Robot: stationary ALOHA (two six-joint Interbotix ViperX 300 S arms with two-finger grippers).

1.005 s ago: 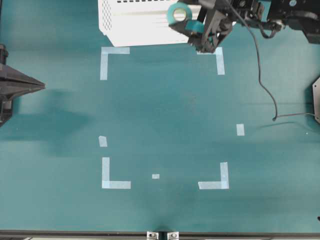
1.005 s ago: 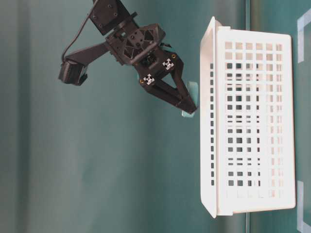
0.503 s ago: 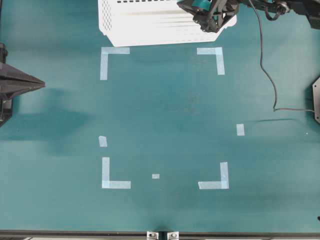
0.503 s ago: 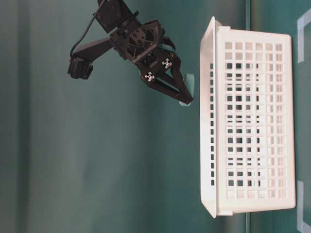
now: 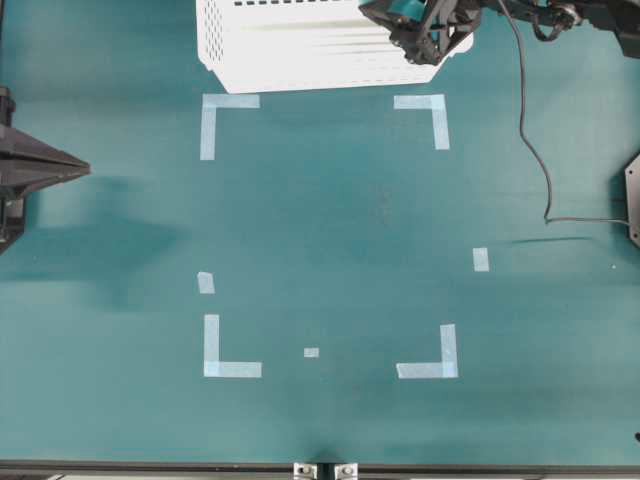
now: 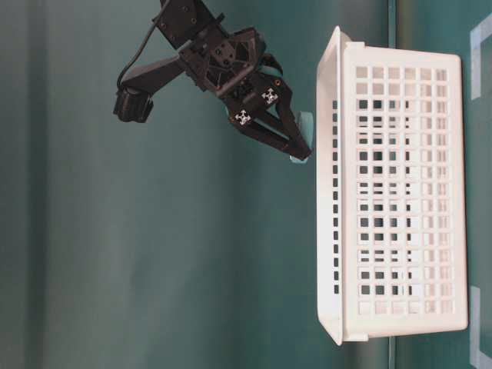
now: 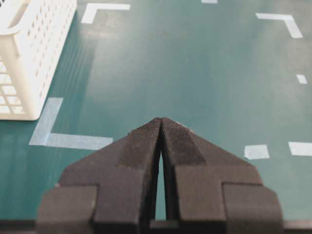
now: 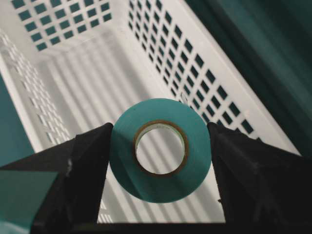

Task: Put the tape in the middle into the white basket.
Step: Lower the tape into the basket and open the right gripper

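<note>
My right gripper is shut on the teal tape and holds it over the right end of the white basket. In the right wrist view the tape stands on edge between the two black fingers, its tan core facing the camera, with the basket's floor below it. In the table-level view the gripper hangs with the tape just outside the basket's rim. My left gripper is shut and empty at the table's left edge; it also shows in its wrist view.
Pale blue L-shaped corner marks frame the table's middle. Small tape strips lie flat. A black cable trails from the right arm to the right edge.
The right gripper carried the tape from the basket's front right corner back over the basket. It has barely moved in the last half second. The left arm has not moved.
</note>
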